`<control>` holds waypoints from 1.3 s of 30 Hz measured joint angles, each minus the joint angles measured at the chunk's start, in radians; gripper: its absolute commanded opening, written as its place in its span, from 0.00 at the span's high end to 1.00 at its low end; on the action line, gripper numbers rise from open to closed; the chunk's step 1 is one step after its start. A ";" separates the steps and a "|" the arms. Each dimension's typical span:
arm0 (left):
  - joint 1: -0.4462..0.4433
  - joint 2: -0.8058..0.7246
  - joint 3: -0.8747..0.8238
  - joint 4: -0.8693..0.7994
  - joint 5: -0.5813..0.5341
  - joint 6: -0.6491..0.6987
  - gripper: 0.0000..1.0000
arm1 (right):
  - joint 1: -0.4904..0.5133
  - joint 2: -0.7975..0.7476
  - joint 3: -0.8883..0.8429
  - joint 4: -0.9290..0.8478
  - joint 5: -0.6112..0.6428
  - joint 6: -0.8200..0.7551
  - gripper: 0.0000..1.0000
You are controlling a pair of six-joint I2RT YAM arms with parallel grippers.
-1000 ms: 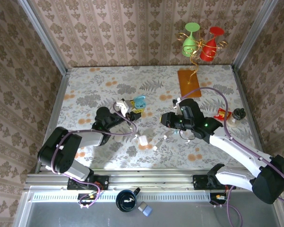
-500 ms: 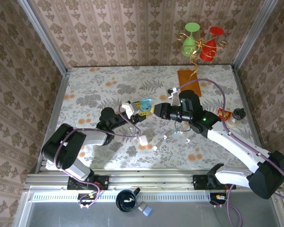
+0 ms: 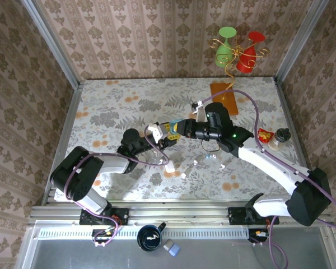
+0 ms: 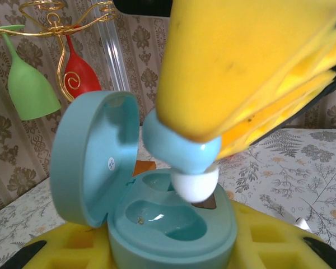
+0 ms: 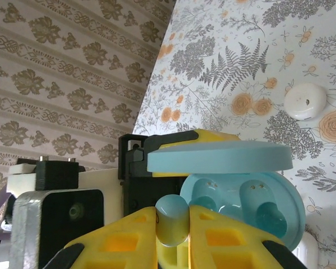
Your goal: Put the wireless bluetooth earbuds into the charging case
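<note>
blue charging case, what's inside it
The charging case shows two moulded wells, both empty. The bluish earbud in the right gripper hangs above, hiding part of one.

The left end effector (image 3: 166,132) and right end effector (image 3: 180,128) meet nose to nose above the middle of the table (image 3: 106,101), with little room between them. The lid (image 4: 92,157) of the case (image 4: 173,230) stands up on one side of the wells. The held earbud (image 4: 185,148) hangs just over them. A white case (image 3: 168,166) and loose earbuds (image 3: 183,175) lie on the near side. A glass rack (image 3: 235,50) blocks the far right corner, and a red packet (image 3: 262,134) lies near the right edge. The table's left part is bare.
</note>
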 measured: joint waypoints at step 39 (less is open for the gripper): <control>0.035 -0.011 0.006 -0.010 -0.031 0.006 0.81 | 0.008 -0.117 -0.057 -0.039 0.105 -0.103 0.48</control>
